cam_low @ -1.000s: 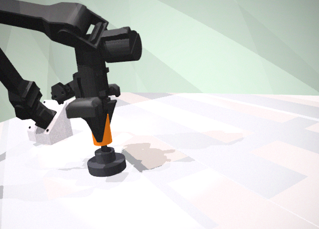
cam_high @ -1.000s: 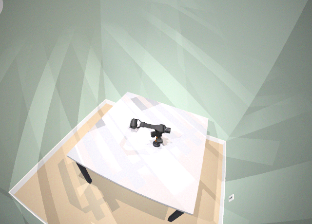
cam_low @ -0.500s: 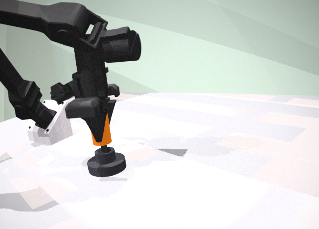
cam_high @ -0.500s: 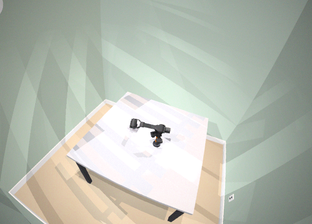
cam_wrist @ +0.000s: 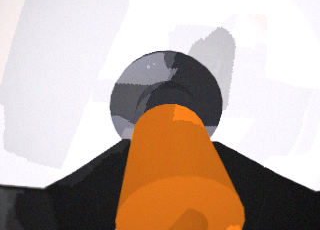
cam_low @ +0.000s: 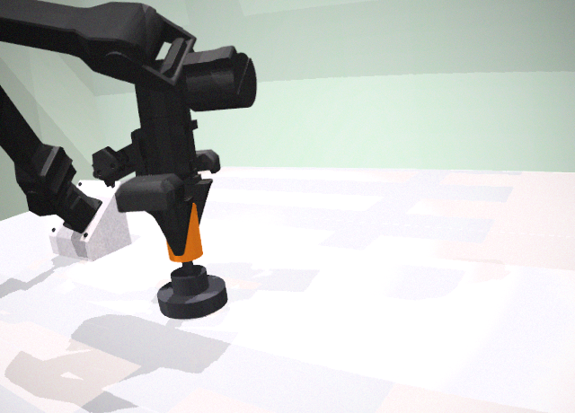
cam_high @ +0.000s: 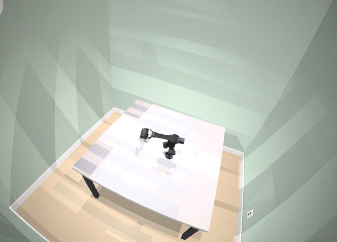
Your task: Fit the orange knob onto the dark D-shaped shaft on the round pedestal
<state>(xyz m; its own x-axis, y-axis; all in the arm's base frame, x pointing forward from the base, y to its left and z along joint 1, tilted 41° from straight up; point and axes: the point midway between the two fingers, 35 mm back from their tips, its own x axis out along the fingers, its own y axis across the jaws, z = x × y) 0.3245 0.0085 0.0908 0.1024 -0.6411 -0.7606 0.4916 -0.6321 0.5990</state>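
The orange knob (cam_low: 194,246) (cam_wrist: 172,155) is upright between the fingers of my gripper (cam_low: 189,241), which is shut on it. The knob is right above the dark shaft (cam_low: 187,264); a short piece of the shaft shows between the knob's lower rim and the pedestal's raised hub. Whether the shaft's tip is inside the hole is hidden. The round dark pedestal (cam_low: 192,306) (cam_wrist: 135,92) (cam_high: 169,156) stands on the table. The knob is not down on the pedestal. The flat sides of shaft and hole are hidden.
The white table (cam_high: 130,179) (cam_low: 418,316) carries the arm and pedestal. The arm's pale base block (cam_low: 109,234) stands behind and left of the pedestal in the exterior view. Patchy shadows and light cross the table.
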